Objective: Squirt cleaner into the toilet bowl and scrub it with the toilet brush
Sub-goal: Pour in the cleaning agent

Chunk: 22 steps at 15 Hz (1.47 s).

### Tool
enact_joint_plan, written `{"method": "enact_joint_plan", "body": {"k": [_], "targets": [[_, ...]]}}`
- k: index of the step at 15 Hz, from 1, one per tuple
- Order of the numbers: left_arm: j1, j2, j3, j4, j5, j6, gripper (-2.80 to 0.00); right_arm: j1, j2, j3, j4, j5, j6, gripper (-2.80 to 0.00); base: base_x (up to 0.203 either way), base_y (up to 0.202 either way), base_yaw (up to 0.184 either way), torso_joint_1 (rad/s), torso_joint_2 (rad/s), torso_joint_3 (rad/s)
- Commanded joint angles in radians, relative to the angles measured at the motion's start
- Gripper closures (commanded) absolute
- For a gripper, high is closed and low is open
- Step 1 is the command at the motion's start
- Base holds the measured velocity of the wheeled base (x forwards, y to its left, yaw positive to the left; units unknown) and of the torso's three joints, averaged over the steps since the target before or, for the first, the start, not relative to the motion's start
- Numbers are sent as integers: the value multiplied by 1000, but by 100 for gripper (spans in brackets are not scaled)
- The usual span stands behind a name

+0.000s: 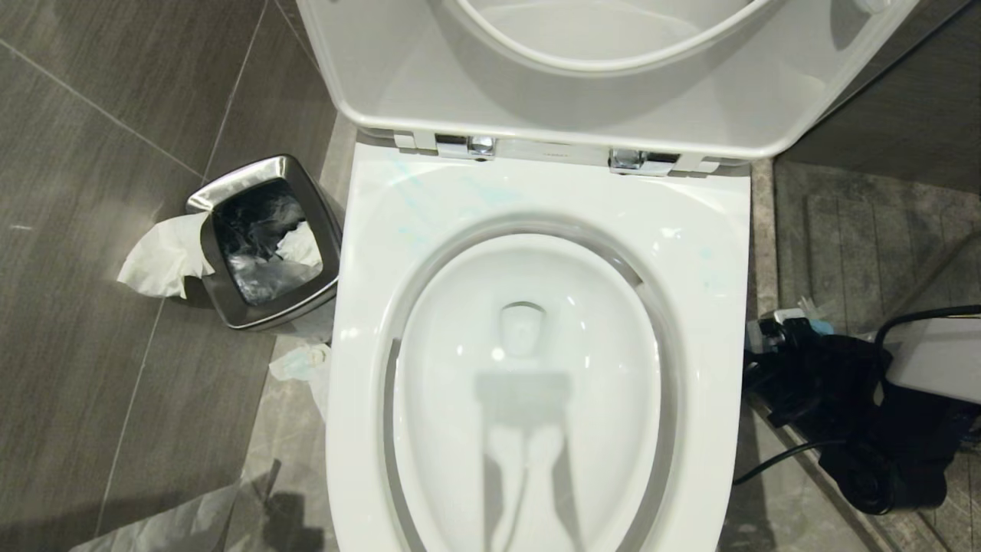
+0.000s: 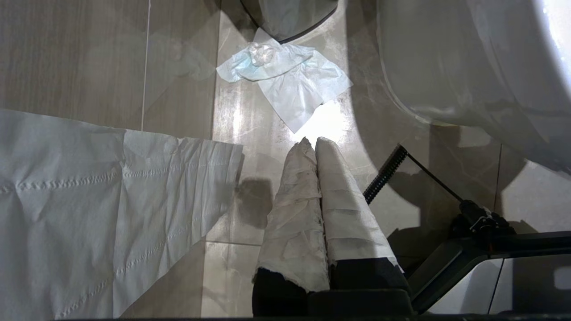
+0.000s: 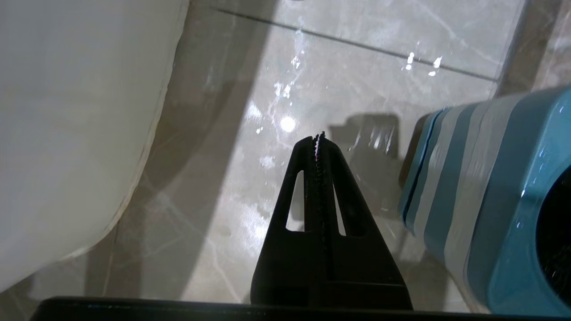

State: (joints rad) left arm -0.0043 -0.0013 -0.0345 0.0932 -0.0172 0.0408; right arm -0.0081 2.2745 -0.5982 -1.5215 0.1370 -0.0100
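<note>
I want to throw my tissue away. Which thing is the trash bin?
Find the big white toilet bowl with its lid up. On the dark floor at its left sits the waste bin: small, square, shiny steel, open on top, with white paper hanging over its edge.

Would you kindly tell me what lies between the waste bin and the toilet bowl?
Floor with a crumpled white tissue on it separates bin from bowl, seen in the head view.

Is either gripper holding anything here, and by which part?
Nothing is held: left gripper and right gripper are both shut, empty, above the floor.
</note>
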Motion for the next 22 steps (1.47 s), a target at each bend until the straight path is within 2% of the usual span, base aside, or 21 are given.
{"method": "enact_joint_plan", "body": {"k": [1, 15, 16, 19, 22], "targets": [[0, 1, 1, 0, -1, 1, 0, -1, -9, -14, -9, 1, -1, 0, 0, 0, 0, 8, -15, -46], [0, 1, 2, 0, 0, 2, 0, 8, -4, -31, -9, 13, -11, 0, 0, 0, 0, 0, 1, -2], [0, 1, 2, 0, 0, 2, 0, 13, 1, -34, -9, 13, -11, -280, 0, 0, 0, 0, 0, 0], [0, 1, 2, 0, -1, 5, 0, 22, 14, -64, -9, 14, -22, -280, 0, 0, 0, 0, 0, 0], [0, 1, 2, 0, -1, 7, 0, 27, 20, -158, -9, 16, -22, -280, 0, 0, 0, 0, 0, 0]]}}
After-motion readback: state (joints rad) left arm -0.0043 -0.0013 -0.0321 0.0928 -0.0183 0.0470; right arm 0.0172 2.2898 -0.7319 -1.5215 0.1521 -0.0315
